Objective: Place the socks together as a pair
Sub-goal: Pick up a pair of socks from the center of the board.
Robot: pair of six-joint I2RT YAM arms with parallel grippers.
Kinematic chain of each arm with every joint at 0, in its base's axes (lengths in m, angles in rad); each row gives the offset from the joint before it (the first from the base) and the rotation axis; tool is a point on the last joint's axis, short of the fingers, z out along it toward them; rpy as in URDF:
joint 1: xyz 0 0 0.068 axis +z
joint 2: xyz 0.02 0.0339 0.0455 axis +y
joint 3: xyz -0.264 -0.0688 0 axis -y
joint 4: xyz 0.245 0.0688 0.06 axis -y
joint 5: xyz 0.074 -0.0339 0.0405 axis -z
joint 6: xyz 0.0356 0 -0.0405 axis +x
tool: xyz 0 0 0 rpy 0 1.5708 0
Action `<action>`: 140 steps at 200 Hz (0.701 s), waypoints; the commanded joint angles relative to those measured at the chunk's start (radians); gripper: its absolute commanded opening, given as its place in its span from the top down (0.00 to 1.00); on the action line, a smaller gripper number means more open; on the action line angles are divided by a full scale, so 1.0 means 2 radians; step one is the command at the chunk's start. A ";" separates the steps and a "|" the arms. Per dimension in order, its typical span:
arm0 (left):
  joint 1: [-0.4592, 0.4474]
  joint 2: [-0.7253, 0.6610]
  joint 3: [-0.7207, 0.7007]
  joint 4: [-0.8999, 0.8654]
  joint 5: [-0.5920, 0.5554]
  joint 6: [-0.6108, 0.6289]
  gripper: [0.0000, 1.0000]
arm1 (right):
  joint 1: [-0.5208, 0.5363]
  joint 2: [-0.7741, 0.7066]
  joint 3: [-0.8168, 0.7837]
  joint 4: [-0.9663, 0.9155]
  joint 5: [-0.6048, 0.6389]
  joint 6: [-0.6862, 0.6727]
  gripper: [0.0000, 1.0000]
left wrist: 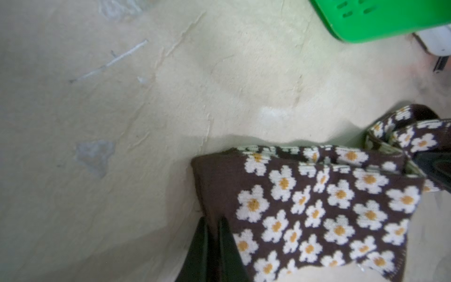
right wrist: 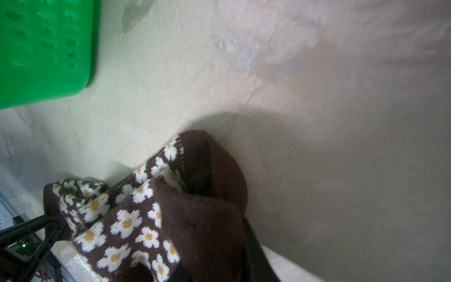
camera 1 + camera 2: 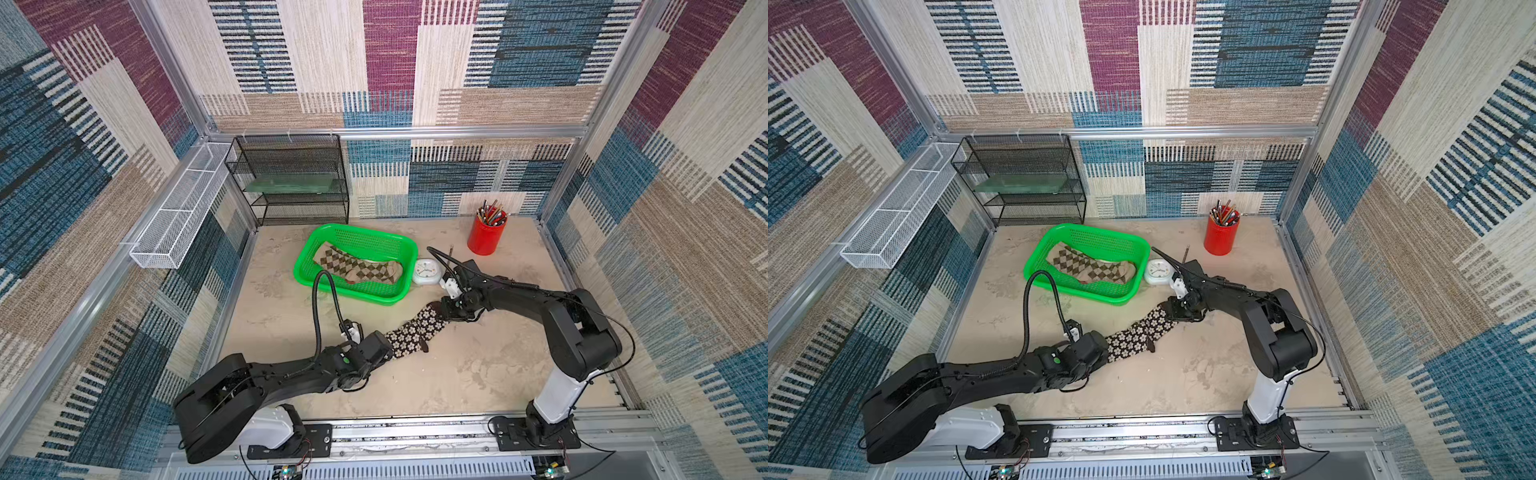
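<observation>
Where the dark brown flowered socks [image 3: 415,331] stretch across the bench [image 3: 478,374], each end sits in a pincer. The left pincer [image 3: 390,348] is pressed together on the plain brown cuff band, and the left wrist view shows its dark fingers [image 1: 201,251] nipping the fabric. The right pincer [image 3: 443,309] is clamped on the toe end, where brown cloth bunches over one finger in the right wrist view. Two layers of daisy knit show between them (one sock lying on the other), with a heel flap sticking out about midway. Just beyond the right pincer stands a small white clock [image 3: 425,271]. It is right beside the green basket [image 3: 365,230], which lies past the span between the two pincers and holds argyle socks [image 3: 357,268]. Farther out from the right pincer stands a red cup [image 3: 484,239] of pencils. Well beyond the left pincer, a black mesh shelf [image 3: 291,178] stands against the back wall.
</observation>
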 commanded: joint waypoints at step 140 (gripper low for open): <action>0.123 -0.150 0.173 -0.155 0.100 0.180 0.99 | 0.034 -0.178 0.072 -0.111 -0.086 0.130 0.93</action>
